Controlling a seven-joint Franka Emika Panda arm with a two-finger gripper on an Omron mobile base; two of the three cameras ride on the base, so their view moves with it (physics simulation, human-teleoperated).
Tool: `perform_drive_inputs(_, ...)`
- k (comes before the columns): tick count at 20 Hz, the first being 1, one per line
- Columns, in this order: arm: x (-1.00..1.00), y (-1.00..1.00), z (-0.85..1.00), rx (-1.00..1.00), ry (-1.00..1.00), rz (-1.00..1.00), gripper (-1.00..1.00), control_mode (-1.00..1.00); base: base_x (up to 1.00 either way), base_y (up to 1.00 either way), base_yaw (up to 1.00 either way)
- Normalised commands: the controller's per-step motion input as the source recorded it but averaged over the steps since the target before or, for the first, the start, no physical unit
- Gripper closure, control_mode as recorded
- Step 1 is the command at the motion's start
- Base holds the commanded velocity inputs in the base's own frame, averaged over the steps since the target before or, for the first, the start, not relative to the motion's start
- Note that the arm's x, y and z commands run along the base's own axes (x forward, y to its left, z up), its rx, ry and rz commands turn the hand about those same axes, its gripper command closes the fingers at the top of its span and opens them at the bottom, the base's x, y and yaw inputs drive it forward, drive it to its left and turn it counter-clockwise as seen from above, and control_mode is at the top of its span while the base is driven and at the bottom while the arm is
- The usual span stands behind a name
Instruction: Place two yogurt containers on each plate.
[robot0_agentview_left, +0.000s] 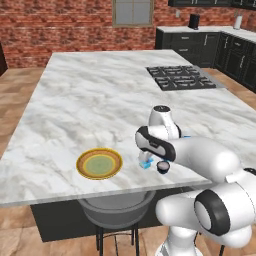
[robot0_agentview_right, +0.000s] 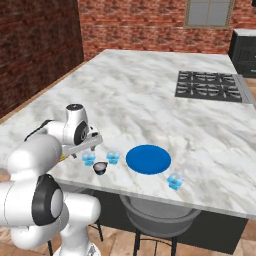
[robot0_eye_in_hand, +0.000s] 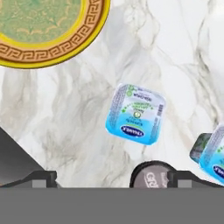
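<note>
Marble counter (robot0_agentview_left: 90, 100) holds a blue cup (robot0_eye_in_hand: 135, 114); the arm is clear of the blue plate (robot0_agentview_right: 148, 159); gripper (robot0_eye_in_hand: 111, 177) fingers open wide.

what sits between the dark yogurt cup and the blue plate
In the right base view, one pale blue yogurt cup stands between the dark yogurt cup and the blue plate, on bare marble.
</note>
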Motion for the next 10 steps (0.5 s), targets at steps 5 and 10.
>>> perform_drive_inputs(5,0.05,0.02,-0.3,0.0,0.0,-0.01,-1.0,-1.0,0.0,0.0,0.0)
perform_drive_inputs(10,0.09,0.02,-0.14,0.0,0.0,-0.11,-1.0,-1.0,0.0,0.0,0.0)
